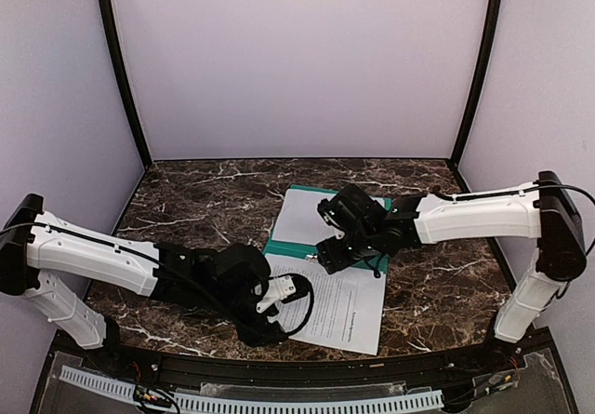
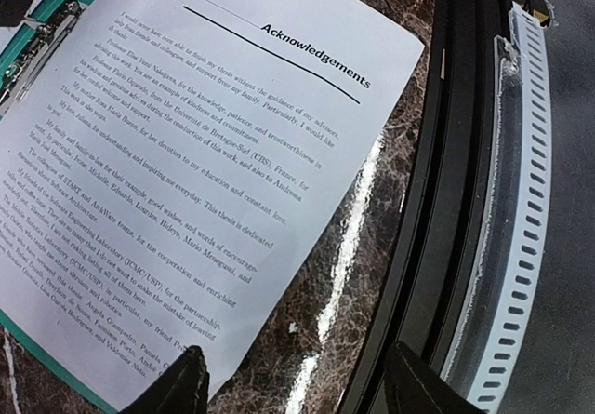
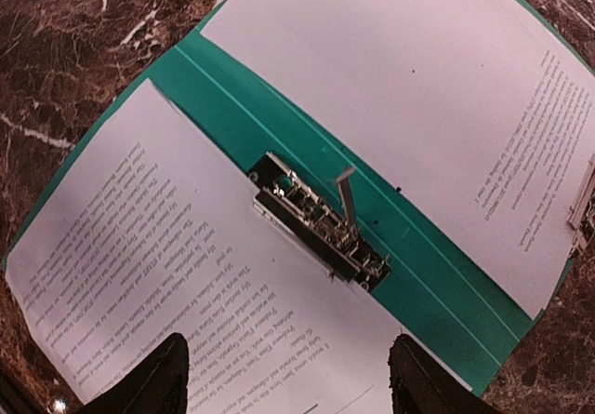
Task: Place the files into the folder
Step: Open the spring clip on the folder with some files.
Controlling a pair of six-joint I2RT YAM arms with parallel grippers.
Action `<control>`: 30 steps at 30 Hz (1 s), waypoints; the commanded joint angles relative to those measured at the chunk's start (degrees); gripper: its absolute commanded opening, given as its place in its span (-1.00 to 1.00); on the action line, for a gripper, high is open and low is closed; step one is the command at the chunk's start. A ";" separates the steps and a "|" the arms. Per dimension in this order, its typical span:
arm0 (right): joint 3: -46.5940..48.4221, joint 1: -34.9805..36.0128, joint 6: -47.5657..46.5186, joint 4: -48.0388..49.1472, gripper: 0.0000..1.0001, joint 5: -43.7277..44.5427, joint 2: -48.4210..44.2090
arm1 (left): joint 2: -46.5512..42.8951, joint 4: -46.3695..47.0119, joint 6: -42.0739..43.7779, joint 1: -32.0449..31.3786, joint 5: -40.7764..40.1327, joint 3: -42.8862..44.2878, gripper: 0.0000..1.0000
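Top external view, going left to right: the left claw [image 1: 277, 297] sits low over the near-left corner of the paperwork. From its wrist cam the fingers [image 2: 177, 386] are spread apart with nothing between them, so it's open and empty.

Middle of the tabletop [image 1: 186, 200] is where the action is. The folder [image 1: 282, 247] lies flat and opened out, with both files on it. The near sheet [image 1: 339, 307] (headed "Acknowledgements") covers the closer half but sits a bit skewed. One corner hangs off the green onto the marble, and a strip of green shows along its other side. The far sheet [image 1: 307, 214] rests on the other half and looks tucked inside the edges. The clip [image 3: 321, 226] runs along the spine between them with its little lever sticking up. I can't tell whether either sheet is actually caught under it.

Over on the right, the right claw [image 1: 333, 254] hovers above the spine area, jaws wide, holding nothing.

So my read is that it's mostly done, since both sheets are on the folder. What's probably left is squaring up that near sheet, maybe pressing the clip down, and flipping the cover shut, because the folder is still wide open.
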 commanded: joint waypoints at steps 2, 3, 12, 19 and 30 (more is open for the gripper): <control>11.59 -0.28 0.61 -5.92 0.49 9.29 9.91 | -3.88 -0.49 -1.37 0.71 -3.78 -2.08 0.33; 13.90 -0.47 0.86 -7.08 0.49 9.86 11.95 | -4.14 -0.45 -1.50 0.79 -4.38 -2.26 0.35; 24.33 -2.70 3.34 -11.19 0.48 12.18 21.07 | -5.76 -0.50 -1.39 1.45 -5.71 -2.93 0.46; 21.98 -5.29 5.61 -10.97 0.45 12.23 19.53 | -4.95 -0.24 -1.06 1.48 -5.20 -2.89 0.46; 13.01 -7.35 9.09 -10.01 0.44 12.00 11.67 | -4.18 -0.59 -0.96 1.48 -5.05 -2.93 0.47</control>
